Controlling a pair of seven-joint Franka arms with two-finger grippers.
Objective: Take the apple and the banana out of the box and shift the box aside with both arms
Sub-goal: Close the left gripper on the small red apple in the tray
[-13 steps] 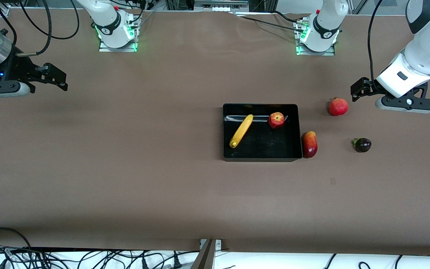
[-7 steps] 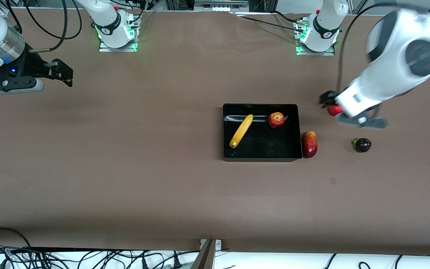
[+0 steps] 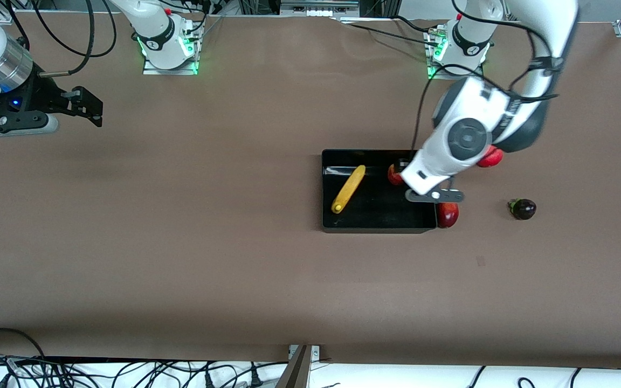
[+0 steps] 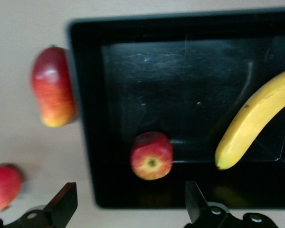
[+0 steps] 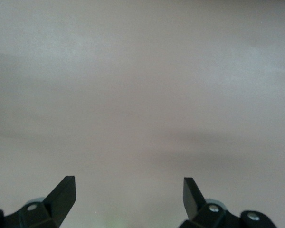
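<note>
The black box (image 3: 343,228) lies mid-table. In it lie the slim yellow banana (image 3: 349,188) and the red-and-yellow apple (image 3: 392,175); the left arm hides most of the apple in the front view. My left gripper (image 3: 404,164) hangs open and empty over the box's end toward the left arm. In the left wrist view its fingers (image 4: 65,205) straddle the box wall (image 4: 85,142), with the apple (image 4: 152,155) just ahead and the banana (image 4: 256,123) deeper in. My right gripper (image 3: 87,109) waits open over bare table at the right arm's end.
A dark-red mango (image 3: 447,215) rests against the box's outer wall. A red pomegranate (image 3: 492,157) shows partly under the left arm. A small dark purple fruit (image 3: 523,209) sits toward the left arm's end of the table.
The left arm has swung in from its end of the table, past the pomegranate, to above the box's end. The right gripper has shifted only slightly.
</note>
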